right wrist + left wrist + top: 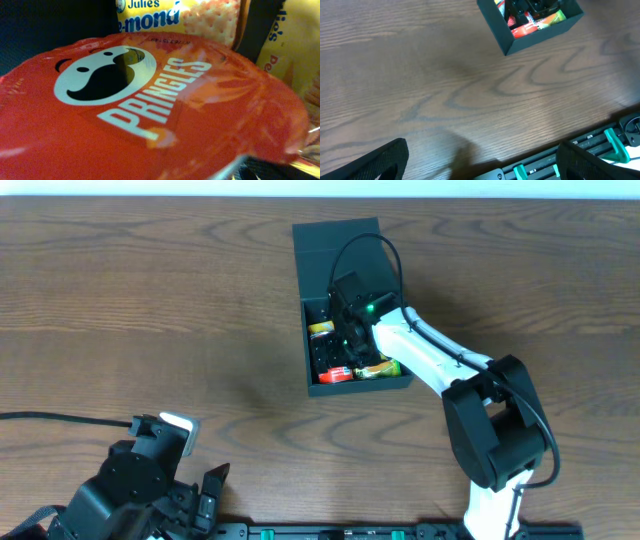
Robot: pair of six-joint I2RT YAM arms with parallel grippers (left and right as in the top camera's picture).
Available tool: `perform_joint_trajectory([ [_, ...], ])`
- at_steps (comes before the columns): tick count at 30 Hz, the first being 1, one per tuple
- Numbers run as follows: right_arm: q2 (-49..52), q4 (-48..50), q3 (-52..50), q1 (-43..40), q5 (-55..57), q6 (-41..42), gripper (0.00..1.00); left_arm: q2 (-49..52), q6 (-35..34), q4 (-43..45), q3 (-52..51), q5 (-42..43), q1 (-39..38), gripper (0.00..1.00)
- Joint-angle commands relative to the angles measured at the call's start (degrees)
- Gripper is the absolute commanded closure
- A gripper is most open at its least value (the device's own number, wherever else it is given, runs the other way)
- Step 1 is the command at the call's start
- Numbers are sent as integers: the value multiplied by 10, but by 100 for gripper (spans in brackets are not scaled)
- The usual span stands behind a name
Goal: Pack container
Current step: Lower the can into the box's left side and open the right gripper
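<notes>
The container (335, 242) sits on the table (150, 300) just toward 1 o'clock of its middle, with the flap lid open toward 12 o'clock. Inside lie a red Pringles can (335, 375) at 6 o'clock, a yellow packet (322, 328) at 10 o'clock and an orange-green packet (380, 369) at 5 o'clock. The right gripper (345, 330) reaches down into the box. Its wrist view is filled by the can's lid with Julie's packets (205, 15) behind, so I cannot tell its grip. The left gripper (482, 147) hovers at 7 o'clock, well apart from the box, fingers (380, 160) spread wide and holding nothing.
</notes>
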Motion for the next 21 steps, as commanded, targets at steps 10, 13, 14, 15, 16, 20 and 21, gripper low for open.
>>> perform_joint_trajectory([
  [10,-57,-158,160,-4,32,-72,3,-2,15,-3,-4,-5,2,5],
  [13,-57,-174,191,-4,32,-78,6,-2,15,-3,-4,-5,2,4],
  [14,-57,-172,197,-4,32,-78,13,-2,15,-3,-4,-4,2,5],
  [15,-57,-167,199,-5,33,-80,25,-2,15,-3,-4,-4,2,5],
  [16,-57,-160,199,-8,34,-80,37,-2,15,-3,-4,-4,2,5],
  [20,-51,-146,199,-18,34,-79,57,-2,15,-3,-4,-3,2,4],
  [21,-49,-144,199,-19,34,-78,59,-2,15,-3,-4,-2,2,5],
])
